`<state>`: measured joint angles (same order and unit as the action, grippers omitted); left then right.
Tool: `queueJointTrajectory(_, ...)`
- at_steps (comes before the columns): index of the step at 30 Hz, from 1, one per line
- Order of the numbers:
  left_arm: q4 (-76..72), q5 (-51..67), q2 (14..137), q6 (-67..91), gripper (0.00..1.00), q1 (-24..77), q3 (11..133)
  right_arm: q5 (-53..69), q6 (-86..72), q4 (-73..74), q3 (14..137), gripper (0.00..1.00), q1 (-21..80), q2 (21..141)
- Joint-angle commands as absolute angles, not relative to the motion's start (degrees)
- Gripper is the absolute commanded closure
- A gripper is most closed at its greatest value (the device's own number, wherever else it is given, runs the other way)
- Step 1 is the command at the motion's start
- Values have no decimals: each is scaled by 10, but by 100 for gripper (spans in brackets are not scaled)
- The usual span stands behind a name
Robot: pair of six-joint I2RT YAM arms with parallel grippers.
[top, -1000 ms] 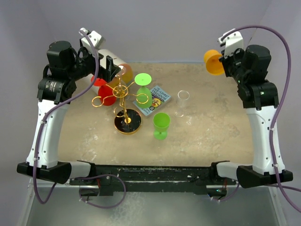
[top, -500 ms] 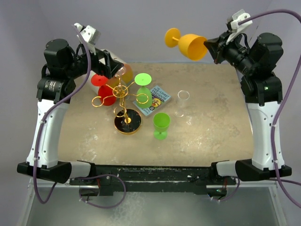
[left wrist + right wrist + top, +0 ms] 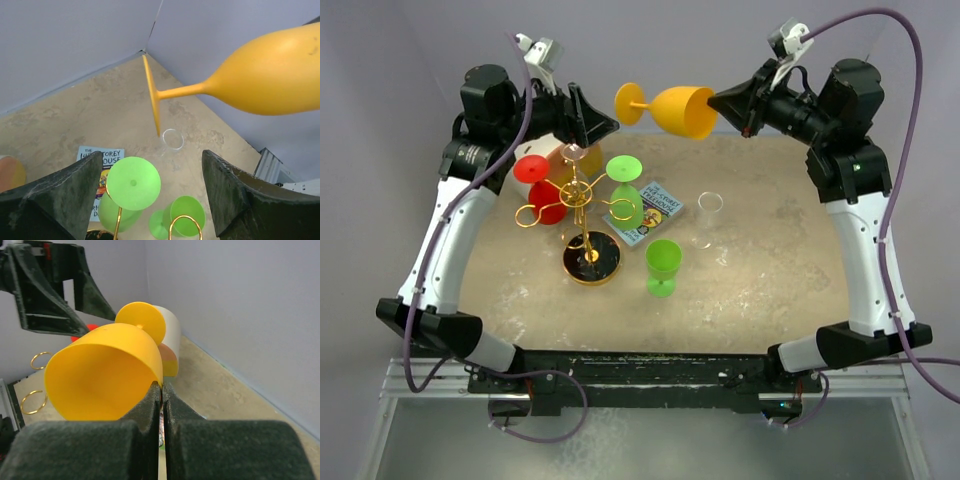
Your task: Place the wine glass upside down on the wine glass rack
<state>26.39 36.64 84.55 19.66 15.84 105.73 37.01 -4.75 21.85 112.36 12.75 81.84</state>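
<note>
My right gripper (image 3: pixel 717 104) (image 3: pixel 161 387) is shut on the rim of the orange wine glass (image 3: pixel 682 110) (image 3: pixel 100 375). It holds the glass on its side in the air over the table's back edge, foot (image 3: pixel 630 103) pointing left. My left gripper (image 3: pixel 600 125) (image 3: pixel 152 156) is open just left of and below that foot, not touching it; the stem and bowl (image 3: pixel 270 80) stretch away to the right. The gold wine glass rack (image 3: pixel 582 205) stands below on its black base (image 3: pixel 592 258). A red glass (image 3: pixel 537 180) and a green glass (image 3: pixel 625 190) hang on it upside down.
A green glass (image 3: pixel 663 265) stands upright on the table right of the rack. A clear glass (image 3: pixel 708 215) stands further right, and a children's book (image 3: pixel 652 212) lies behind the green glass. A white cylinder (image 3: pixel 170 335) stands at the back left, mostly behind my left arm.
My right arm has swung the orange glass left and turned it on its side. The left arm has risen and reached right toward its foot, jaws narrowing a little.
</note>
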Motion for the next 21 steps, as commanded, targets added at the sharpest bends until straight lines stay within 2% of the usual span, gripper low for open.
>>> queueJointTrajectory(1,214,369,865,255,20,161,1095,410,-74,167,1116,100,129,800)
queueJointTrajectory(7,202,379,885,269,30,179,1107,418,-72,164,1100,100,129,792)
queueJointTrajectory(15,199,382,899,276,57,182,1111,424,-68,164,1092,100,129,785)
queueJointTrajectory(21,202,376,902,277,61,183,1111,436,-67,163,1091,100,129,787)
